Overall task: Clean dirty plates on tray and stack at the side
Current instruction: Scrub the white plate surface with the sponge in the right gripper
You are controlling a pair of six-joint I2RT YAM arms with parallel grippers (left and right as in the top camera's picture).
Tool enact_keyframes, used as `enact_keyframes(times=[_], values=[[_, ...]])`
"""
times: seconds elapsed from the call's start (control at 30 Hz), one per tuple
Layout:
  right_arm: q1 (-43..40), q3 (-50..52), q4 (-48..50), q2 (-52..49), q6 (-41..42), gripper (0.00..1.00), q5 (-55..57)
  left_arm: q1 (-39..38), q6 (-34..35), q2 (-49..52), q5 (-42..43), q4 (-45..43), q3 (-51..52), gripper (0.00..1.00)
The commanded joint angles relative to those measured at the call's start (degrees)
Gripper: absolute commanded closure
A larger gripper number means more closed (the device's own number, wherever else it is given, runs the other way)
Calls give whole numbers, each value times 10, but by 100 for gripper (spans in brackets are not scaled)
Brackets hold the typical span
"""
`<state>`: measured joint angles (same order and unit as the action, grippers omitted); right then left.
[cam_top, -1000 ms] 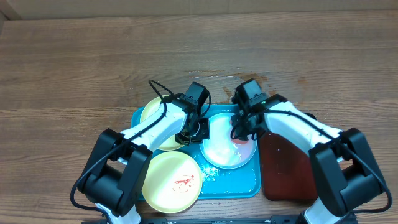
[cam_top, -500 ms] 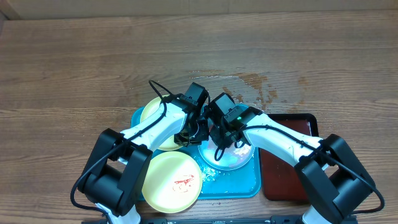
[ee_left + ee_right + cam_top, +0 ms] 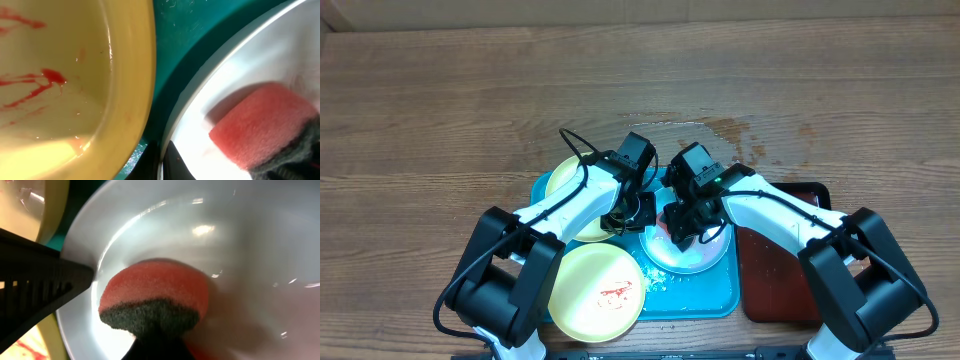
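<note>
Red foam shows in the right claw (image 3: 156,347). It is clamped on a sponge (image 3: 155,292), dark scouring side toward the claw and foam face pressed into the white plate (image 3: 240,255) directly below. The left claw (image 3: 623,216) sits at that plate's rim, just opposite the right claw. Whether it pinches the rim or only rests there cannot be told.

Risks, nearest first:
- The plate looks light and glossy, probably wet. If the left claw has no real hold, a sideways scrub could skid or tip it.
- The sponge works close to the left claw's finger, so a long stroke could knock the two together.
- A shoved plate would meet the yellow plate (image 3: 60,75) just past the left claw. That one carries red smears, which could transfer to the washed rim.
- A wet rim may slip when it is lifted for stacking.

Count:
- One sponge.
- Two claws.
- Three plates, all on the tray (image 3: 715,295): one white and two yellow. The second yellow plate (image 3: 595,290) lies behind the left claw, toward the arm bases, and is also red-marked.
- One turquoise tray.
- One red tray (image 3: 780,270) outboard of the right claw.
- One wooden surface (image 3: 440,100).

No plate is stacked at the side yet.
</note>
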<state>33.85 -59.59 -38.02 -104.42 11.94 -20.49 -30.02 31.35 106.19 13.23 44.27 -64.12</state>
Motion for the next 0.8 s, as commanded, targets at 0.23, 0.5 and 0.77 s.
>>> enact_keyframes(times=[0.23, 0.5, 0.77], values=[[2, 10, 14, -11, 93, 96, -161, -4, 1, 10, 4, -10, -9, 96], [1, 10, 71, -11, 240, 96, -80, -4, 1, 10, 3, -5, -9, 96], [-29, 10, 21, -11, 290, 96, -29, -4, 1, 10, 3, 1, -9, 96]])
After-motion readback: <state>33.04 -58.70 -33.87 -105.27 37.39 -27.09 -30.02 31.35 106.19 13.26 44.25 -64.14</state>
